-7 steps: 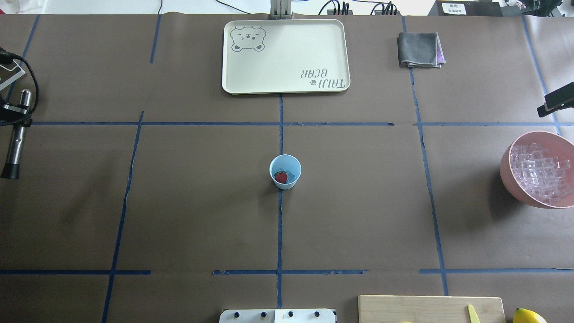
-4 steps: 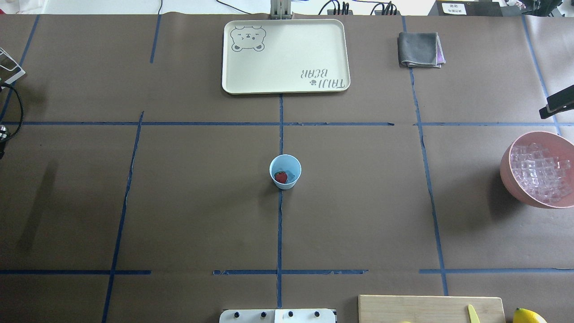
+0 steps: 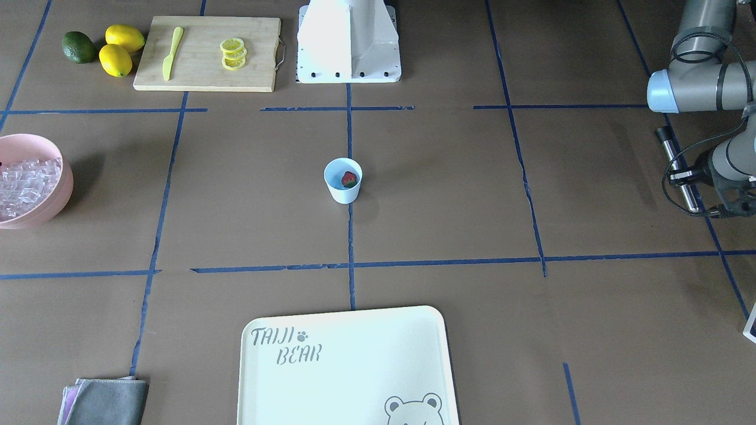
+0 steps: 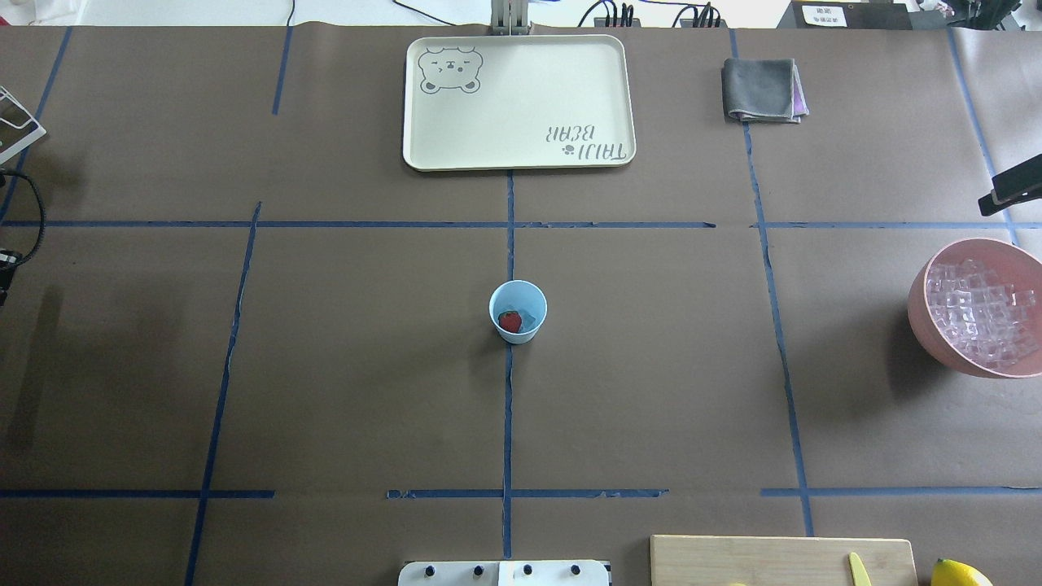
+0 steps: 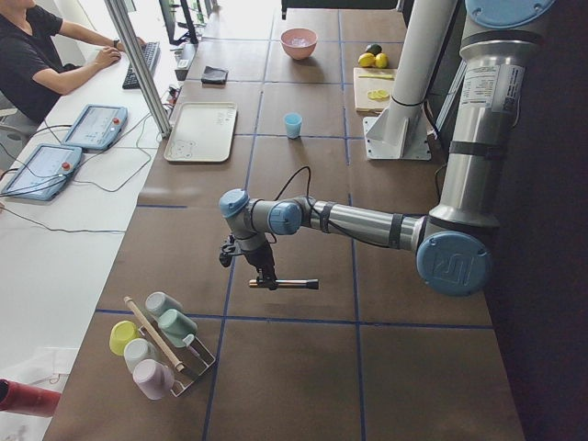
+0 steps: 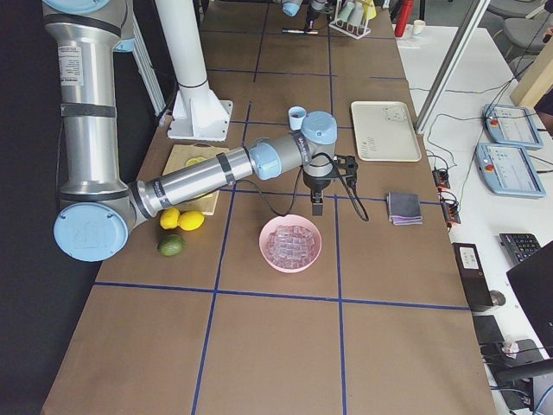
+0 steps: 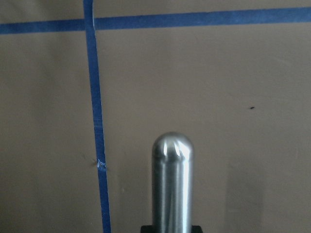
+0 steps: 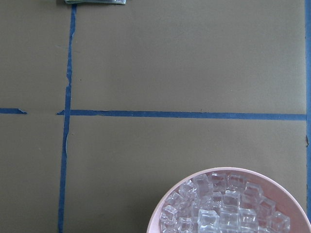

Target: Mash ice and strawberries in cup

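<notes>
My left tool (image 3: 685, 175) is clamped on the polished steel rod with a rounded end (image 7: 172, 189), held level above the brown papered surface (image 4: 366, 391). It is well apart from the small pale-blue tapered cup (image 4: 518, 311) at centre, where the little red strawberry (image 4: 510, 321) lies inside. To mash well, I judge, I should tip the rod upright, centre it over the mouth and press straight down, so the light cup neither tips nor slides. Near my right tool (image 6: 317, 206), the round pink bowl (image 4: 924, 334) brims with clear ice cubes (image 8: 223, 208). I cannot tell whether that tool's jaws are apart or together, as the overhead view cuts it off. Whether ice sits in the cup beside the berry is hard to make out.
</notes>
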Robot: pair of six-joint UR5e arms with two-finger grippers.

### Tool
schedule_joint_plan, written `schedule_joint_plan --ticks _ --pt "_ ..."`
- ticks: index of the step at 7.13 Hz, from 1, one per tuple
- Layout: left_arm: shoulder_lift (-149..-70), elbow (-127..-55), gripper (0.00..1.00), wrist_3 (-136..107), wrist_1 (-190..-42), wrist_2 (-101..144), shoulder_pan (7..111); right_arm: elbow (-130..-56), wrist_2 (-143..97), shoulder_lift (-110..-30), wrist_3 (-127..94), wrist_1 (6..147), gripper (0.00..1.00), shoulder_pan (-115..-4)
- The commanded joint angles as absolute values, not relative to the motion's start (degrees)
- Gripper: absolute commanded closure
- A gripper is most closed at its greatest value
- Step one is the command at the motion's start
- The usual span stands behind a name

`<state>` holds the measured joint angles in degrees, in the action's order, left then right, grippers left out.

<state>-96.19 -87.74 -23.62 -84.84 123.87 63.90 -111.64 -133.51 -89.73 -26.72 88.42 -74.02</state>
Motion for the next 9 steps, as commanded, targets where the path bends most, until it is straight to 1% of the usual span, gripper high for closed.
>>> schedule_joint_plan --ticks 1,6,7,8,9 --pt "-96.5 -85.6 1.00 -25.5 -87.4 124.0 63.5 -111.7 -133.5 -89.7 -26.7 88.4 0.00 -74.0" --pt "-96.5 -85.9 1.00 -24.8 -87.5 123.9 59.3 -112.0 -133.5 -90.1 -26.7 88.4 0.00 -74.0" --pt "-96.5 -86.0 0.94 -24.8 -87.5 123.9 59.3 -112.0 -133.5 -90.1 -26.7 88.4 0.00 -74.0" --pt "-96.6 -86.0 0.69 -24.8 -87.5 123.9 59.3 -112.1 -133.5 -90.1 -26.7 88.3 0.00 -74.0" --pt "-96.6 -86.1 0.01 -25.0 -87.5 123.9 59.2 -112.1 -133.5 -90.1 -26.7 88.4 0.00 -74.1"
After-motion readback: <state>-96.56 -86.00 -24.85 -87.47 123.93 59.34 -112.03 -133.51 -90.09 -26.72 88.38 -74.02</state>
